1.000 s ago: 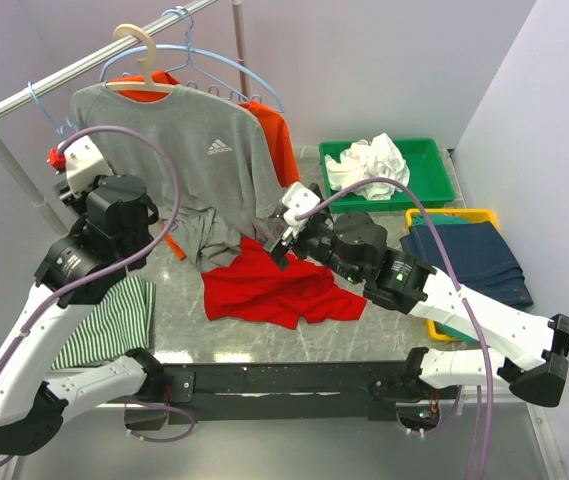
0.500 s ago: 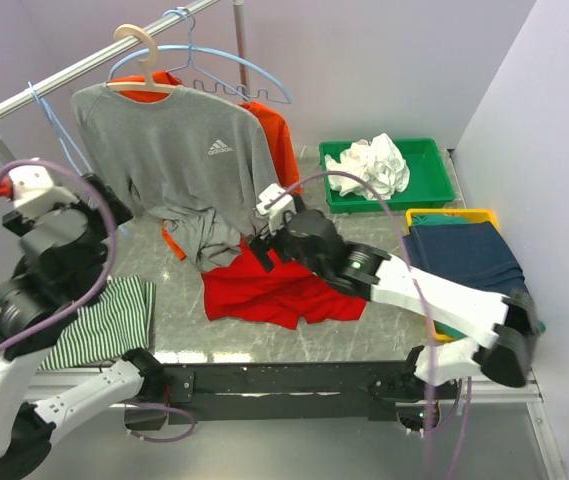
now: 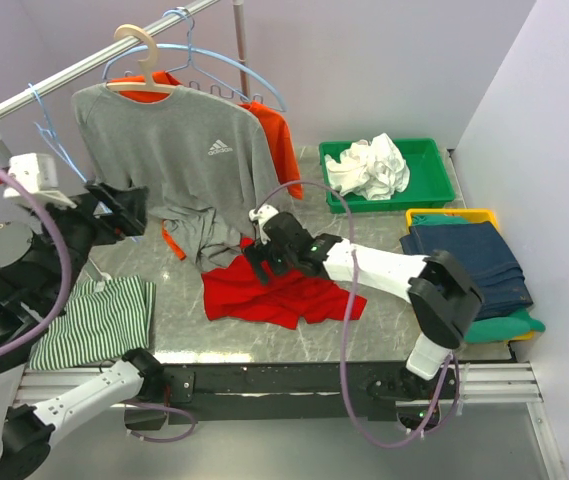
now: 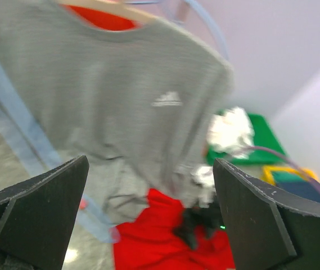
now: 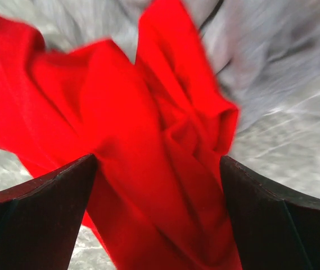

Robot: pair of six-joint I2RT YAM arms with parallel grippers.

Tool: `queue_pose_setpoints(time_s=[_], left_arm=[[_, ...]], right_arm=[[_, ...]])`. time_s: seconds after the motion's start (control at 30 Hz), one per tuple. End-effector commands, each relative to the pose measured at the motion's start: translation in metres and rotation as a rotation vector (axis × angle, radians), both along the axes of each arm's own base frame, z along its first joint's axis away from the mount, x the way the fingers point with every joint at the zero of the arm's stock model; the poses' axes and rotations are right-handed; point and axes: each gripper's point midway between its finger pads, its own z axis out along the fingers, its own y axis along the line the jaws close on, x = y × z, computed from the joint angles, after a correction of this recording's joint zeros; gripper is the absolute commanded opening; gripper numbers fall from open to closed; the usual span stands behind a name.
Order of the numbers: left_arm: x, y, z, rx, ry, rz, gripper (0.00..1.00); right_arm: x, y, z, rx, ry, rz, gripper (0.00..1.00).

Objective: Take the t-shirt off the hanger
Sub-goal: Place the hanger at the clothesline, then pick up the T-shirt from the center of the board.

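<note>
A grey t-shirt (image 3: 189, 150) with a white logo hangs on a wooden hanger (image 3: 139, 45) from the rail (image 3: 74, 70); its hem rests bunched on the table. My left gripper (image 3: 124, 213) is open, left of the shirt and clear of it. The left wrist view shows the grey t-shirt (image 4: 120, 84), blurred, beyond the empty left gripper (image 4: 150, 163). My right gripper (image 3: 262, 258) is open, low over a red shirt (image 3: 284, 290) lying on the table. In the right wrist view the red shirt (image 5: 148, 112) fills the gap of the right gripper (image 5: 158, 159).
An orange shirt (image 3: 274, 135) hangs behind the grey one on a blue wire hanger (image 3: 214, 60). A green bin (image 3: 434, 180) holds white cloth (image 3: 369, 165). A yellow bin (image 3: 454, 213) holds navy clothes (image 3: 474, 255). A striped cloth (image 3: 104, 320) lies front left.
My left gripper has opened and turned toward the grey shirt. The right arm has stretched left and down, open, over the red shirt.
</note>
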Motion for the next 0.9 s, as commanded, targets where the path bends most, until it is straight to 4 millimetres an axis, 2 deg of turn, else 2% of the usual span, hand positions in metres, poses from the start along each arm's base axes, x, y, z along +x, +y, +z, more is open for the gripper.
queue_pose_setpoints(time_s=[0.0, 0.13, 0.23, 0.43, 0.47, 0.5, 0.57, 0.6, 0.63, 0.7, 0.87], left_arm=[[-0.001, -0.051, 0.022, -0.003, -0.099, -0.259, 0.99], [0.003, -0.074, 0.028, -0.016, -0.138, -0.353, 0.98], [0.011, -0.088, 0.023, -0.008, -0.129, -0.388, 0.97], [0.031, -0.114, -0.001, 0.001, -0.085, -0.438, 0.97], [0.036, -0.116, -0.009, 0.002, -0.068, -0.432, 0.97], [0.04, -0.118, -0.01, -0.005, -0.072, -0.426, 0.97], [0.047, -0.12, -0.022, -0.002, -0.046, -0.411, 0.97], [0.049, -0.12, -0.023, -0.004, -0.046, -0.405, 0.97], [0.052, -0.121, -0.028, 0.002, -0.033, -0.399, 0.97], [0.057, -0.119, -0.034, 0.006, -0.02, -0.373, 0.97], [0.066, -0.117, -0.048, 0.018, 0.004, -0.332, 0.97]], right_arm=[[-0.018, 0.003, -0.029, 0.019, 0.118, 0.014, 0.98], [-0.037, -0.005, -0.054, 0.0, 0.194, 0.0, 0.96], [-0.049, -0.016, -0.068, -0.021, 0.229, -0.012, 0.96], [-0.072, -0.029, -0.102, -0.082, 0.338, -0.011, 0.96], [-0.076, -0.033, -0.114, -0.111, 0.37, -0.015, 0.94], [-0.078, -0.035, -0.119, -0.124, 0.385, -0.025, 0.76], [-0.081, -0.042, -0.13, -0.163, 0.414, -0.065, 0.5], [-0.079, -0.047, -0.132, -0.181, 0.405, -0.089, 0.17], [-0.079, -0.051, -0.131, -0.179, 0.4, -0.116, 0.03], [-0.077, -0.058, -0.126, -0.176, 0.376, -0.15, 0.0], [-0.064, -0.091, -0.089, -0.154, 0.266, -0.286, 0.0]])
